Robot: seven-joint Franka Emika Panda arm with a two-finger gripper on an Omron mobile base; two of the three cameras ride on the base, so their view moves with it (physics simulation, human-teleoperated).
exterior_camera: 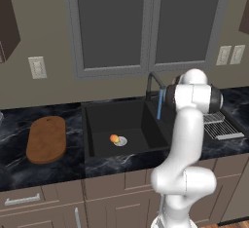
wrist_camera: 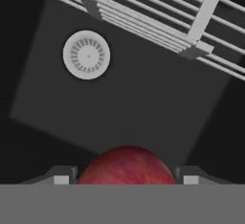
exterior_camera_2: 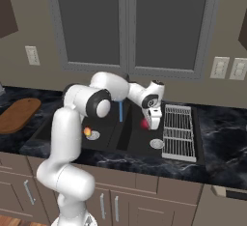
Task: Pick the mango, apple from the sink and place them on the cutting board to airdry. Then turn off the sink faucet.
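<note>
The two-finger gripper (exterior_camera_2: 146, 123), mid-frame in the right base view, is clamped on the round red apple (wrist_camera: 126, 164) above the black sink (exterior_camera: 97, 120); the orange-yellow mango (exterior_camera: 114, 138) lies by the left drain

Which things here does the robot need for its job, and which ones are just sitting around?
For the job:
- apple, red, held between the jaws above the right basin
- mango, by the left drain
- sink
- cutting board, on the counter left of the sink
- sink faucet, water running

Just sitting around:
- wire rack
- wall outlets
- window
</note>
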